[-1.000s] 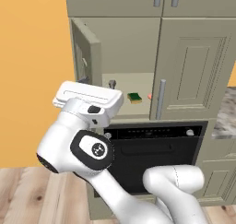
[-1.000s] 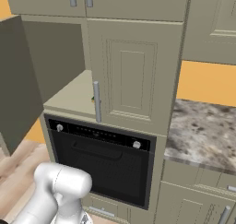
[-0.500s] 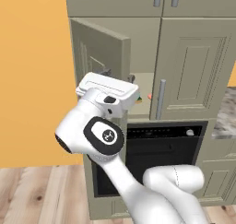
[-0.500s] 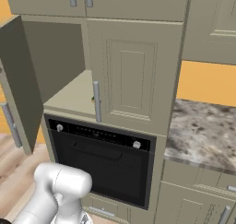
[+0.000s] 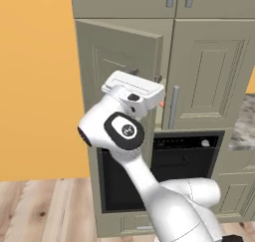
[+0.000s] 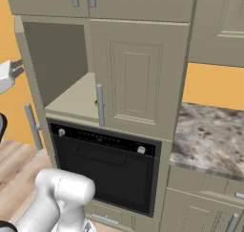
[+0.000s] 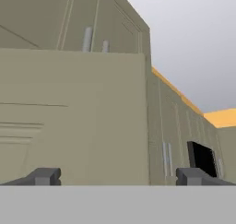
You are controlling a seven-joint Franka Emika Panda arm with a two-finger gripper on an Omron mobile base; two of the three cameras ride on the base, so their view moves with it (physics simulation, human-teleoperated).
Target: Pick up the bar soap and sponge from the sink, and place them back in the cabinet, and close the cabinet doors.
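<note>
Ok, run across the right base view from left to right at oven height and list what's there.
Open cabinet door's handle → black oven → speckled stone counter.

The cabinet doors look like matt olive-grey painted wood with smooth recessed panels, and their bar handles are brushed steel. The shelf is a flat matt beige. The oven front is glossy black glass. The countertop looks like polished speckled stone; the floor is pale wood planking.
</note>
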